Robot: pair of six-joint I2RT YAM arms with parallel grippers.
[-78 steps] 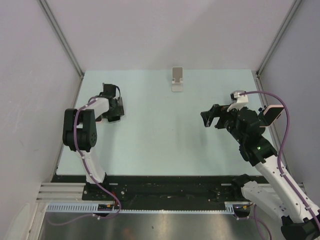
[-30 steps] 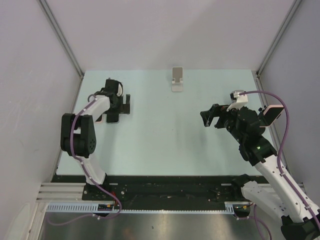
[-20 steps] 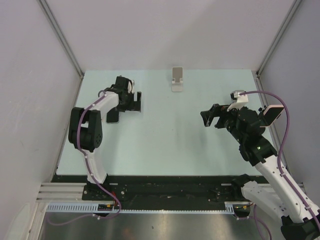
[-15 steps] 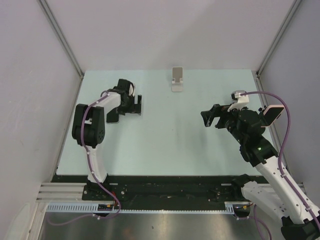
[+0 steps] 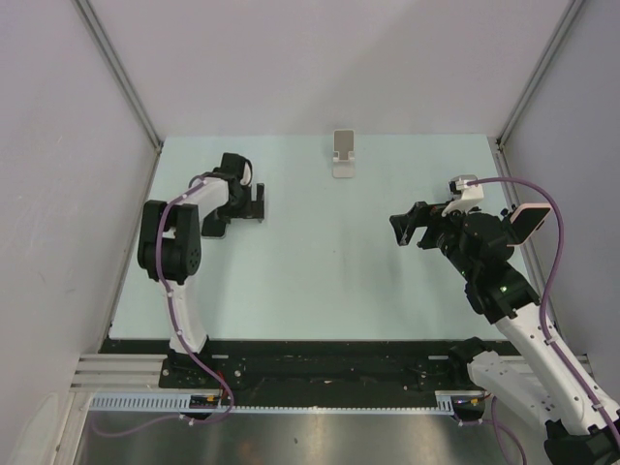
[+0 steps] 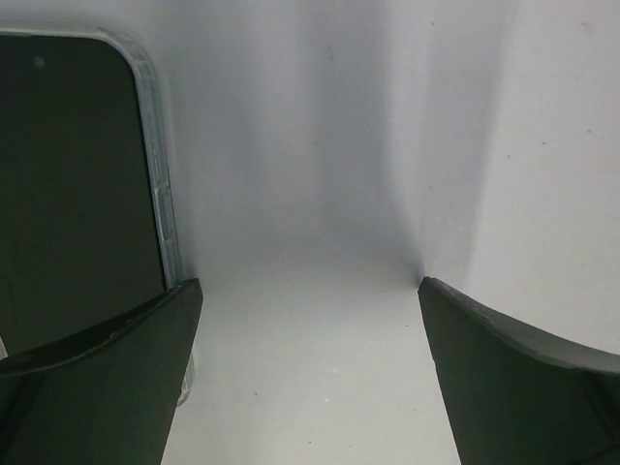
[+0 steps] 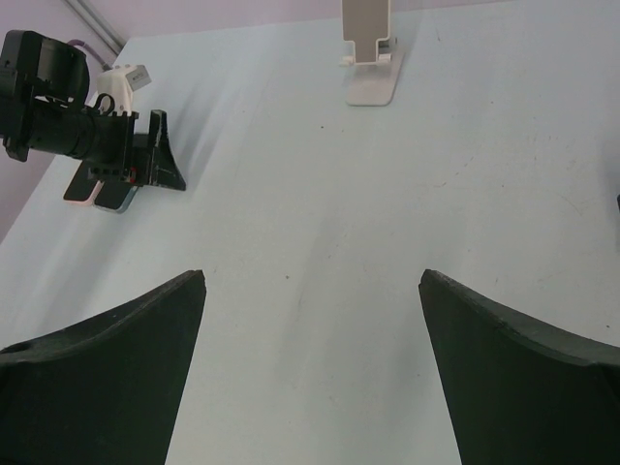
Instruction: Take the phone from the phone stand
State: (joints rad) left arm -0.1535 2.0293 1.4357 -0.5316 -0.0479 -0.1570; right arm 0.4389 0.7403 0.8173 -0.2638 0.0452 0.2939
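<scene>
Phone (image 6: 77,194) lies off stand (image 5: 343,155).
Left gripper (image 6: 310,300), right gripper (image 7: 310,281) released; lift left straight up, clear of phone.

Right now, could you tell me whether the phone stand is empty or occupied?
Empty: the phone stand shows a bare cradle; the phone lies flat on the table.

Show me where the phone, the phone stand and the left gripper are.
phone (image 6: 77,174): left wrist view, on its dark screen.
phone stand (image 7: 365,34): right wrist view, on its upright back plate.
left gripper (image 5: 260,204): top external view, midway between its open fingertips.
</scene>
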